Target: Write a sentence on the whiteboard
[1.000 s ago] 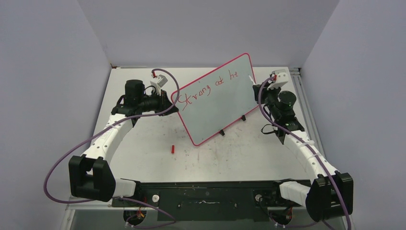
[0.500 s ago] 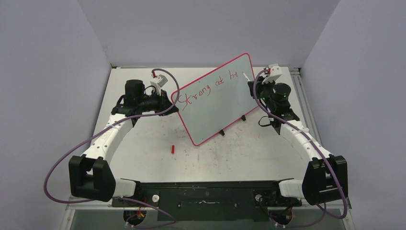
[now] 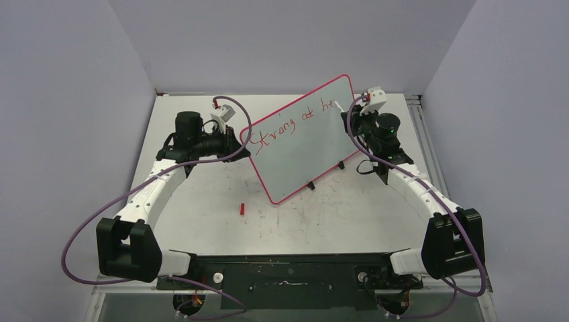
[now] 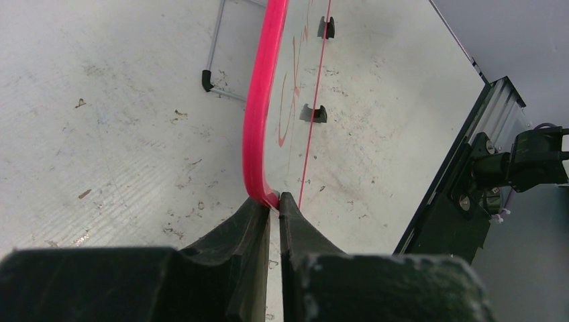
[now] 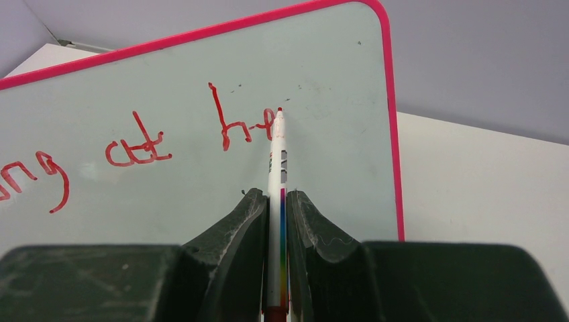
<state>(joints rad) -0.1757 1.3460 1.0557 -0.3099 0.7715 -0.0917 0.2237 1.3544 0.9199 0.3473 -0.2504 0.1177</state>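
The whiteboard (image 3: 302,144), white with a pink-red rim, stands tilted on the table; it also shows in the right wrist view (image 5: 168,87) and edge-on in the left wrist view (image 4: 258,114). The sentence (image 3: 285,124) in red reads "Strong at he" in one line; "at he" shows in the right wrist view (image 5: 188,137). My left gripper (image 4: 272,201) is shut on the board's left rim (image 3: 243,136). My right gripper (image 5: 276,201) is shut on a white marker (image 5: 276,168), whose red tip touches the board at the end of "he". The right gripper also shows in the top view (image 3: 352,115).
A small red marker cap (image 3: 241,208) lies on the scuffed tabletop in front of the board. The board's two black feet (image 3: 311,186) rest on the table. Purple cables loop from both arms. A metal rail (image 3: 419,127) runs along the table's right edge.
My right arm has moved left, bringing the marker tip onto the board by "he". The left arm and the board have not moved.
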